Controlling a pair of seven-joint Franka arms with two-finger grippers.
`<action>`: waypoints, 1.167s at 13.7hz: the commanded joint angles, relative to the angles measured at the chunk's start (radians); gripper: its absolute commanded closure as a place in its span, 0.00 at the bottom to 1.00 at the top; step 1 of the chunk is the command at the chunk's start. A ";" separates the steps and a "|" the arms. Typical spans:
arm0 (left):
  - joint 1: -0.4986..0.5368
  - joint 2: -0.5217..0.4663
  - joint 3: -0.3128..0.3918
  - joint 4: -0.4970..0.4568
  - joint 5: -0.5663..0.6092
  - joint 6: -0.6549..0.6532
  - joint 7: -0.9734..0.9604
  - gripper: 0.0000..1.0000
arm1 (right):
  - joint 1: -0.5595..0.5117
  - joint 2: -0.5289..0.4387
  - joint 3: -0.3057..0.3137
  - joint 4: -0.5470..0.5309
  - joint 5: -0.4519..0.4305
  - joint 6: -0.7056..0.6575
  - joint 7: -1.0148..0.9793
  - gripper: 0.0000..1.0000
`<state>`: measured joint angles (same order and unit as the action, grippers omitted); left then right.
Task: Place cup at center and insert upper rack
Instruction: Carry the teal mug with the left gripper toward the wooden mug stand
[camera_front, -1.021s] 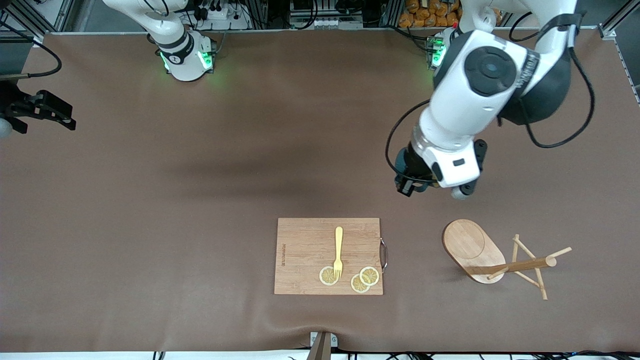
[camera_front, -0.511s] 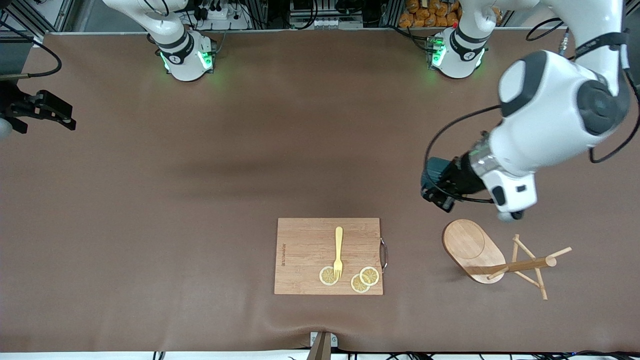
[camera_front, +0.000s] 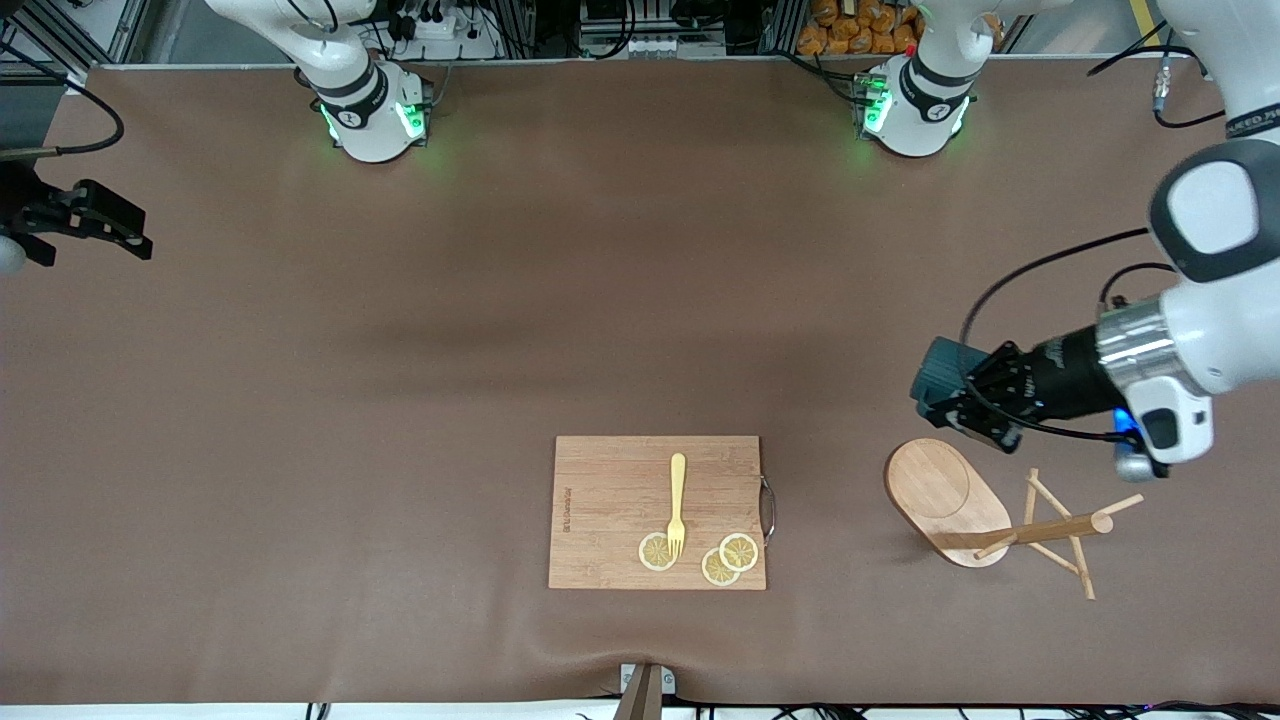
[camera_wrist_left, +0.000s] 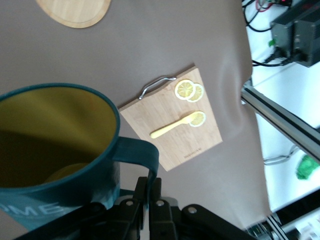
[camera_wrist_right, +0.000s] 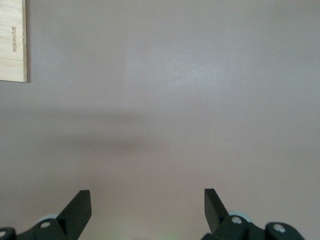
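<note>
Partly visible lettering on cup (camera_wrist_left: 55, 165)

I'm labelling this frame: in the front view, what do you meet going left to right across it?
Right gripper → cutting board → fork → cup held by left gripper → mug tree.

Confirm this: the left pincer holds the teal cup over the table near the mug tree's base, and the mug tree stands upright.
Both things are right. The left pincer does hold the teal cup over the table near the base, and the mug tree is upright: the front view shows its base flat on the table, its post rising toward the camera.
</note>
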<state>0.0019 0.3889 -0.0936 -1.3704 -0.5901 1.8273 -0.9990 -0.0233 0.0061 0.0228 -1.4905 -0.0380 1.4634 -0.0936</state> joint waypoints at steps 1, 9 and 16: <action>0.082 0.007 -0.012 0.002 -0.117 -0.063 0.130 1.00 | -0.004 -0.028 0.000 -0.024 0.012 -0.003 -0.005 0.00; 0.180 0.065 -0.012 0.002 -0.319 -0.173 0.506 1.00 | -0.003 -0.028 0.000 -0.024 0.012 -0.005 -0.003 0.00; 0.231 0.140 -0.011 0.002 -0.438 -0.226 0.724 1.00 | -0.001 -0.029 0.000 -0.024 0.012 -0.009 -0.003 0.00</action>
<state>0.2276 0.5154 -0.0948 -1.3739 -0.9930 1.6137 -0.3043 -0.0233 0.0059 0.0228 -1.4905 -0.0380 1.4578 -0.0936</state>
